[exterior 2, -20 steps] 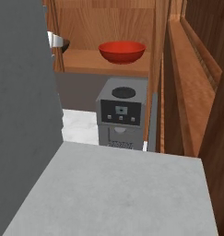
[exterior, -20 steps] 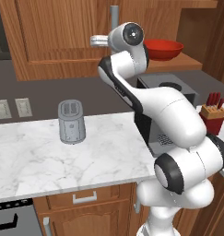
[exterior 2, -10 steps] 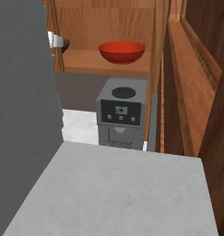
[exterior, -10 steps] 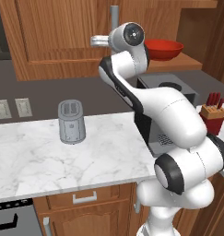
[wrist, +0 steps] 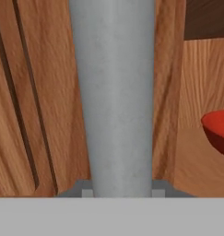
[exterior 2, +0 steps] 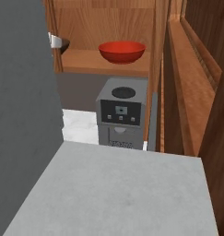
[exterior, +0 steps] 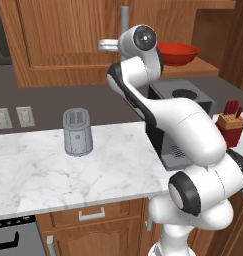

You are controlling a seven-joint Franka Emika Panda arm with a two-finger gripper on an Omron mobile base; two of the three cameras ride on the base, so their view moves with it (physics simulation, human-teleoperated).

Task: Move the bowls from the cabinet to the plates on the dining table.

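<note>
Hand view: the grey handle (wrist: pixel 114 97) of the left cabinet door (exterior: pixel 68 40) is clasped between narrow jaws. With the red bowl (exterior: pixel 178 52) waiting on the shelf (exterior 2: pixel 109 62), a pull outward is judged next.

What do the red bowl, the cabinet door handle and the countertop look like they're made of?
Red bowl: glossy, probably glazed ceramic or plastic, given the sheen. Cabinet door handle: matte grey, seemingly brushed metal. Countertop: white polished marble, judging by its grey veins.
</note>
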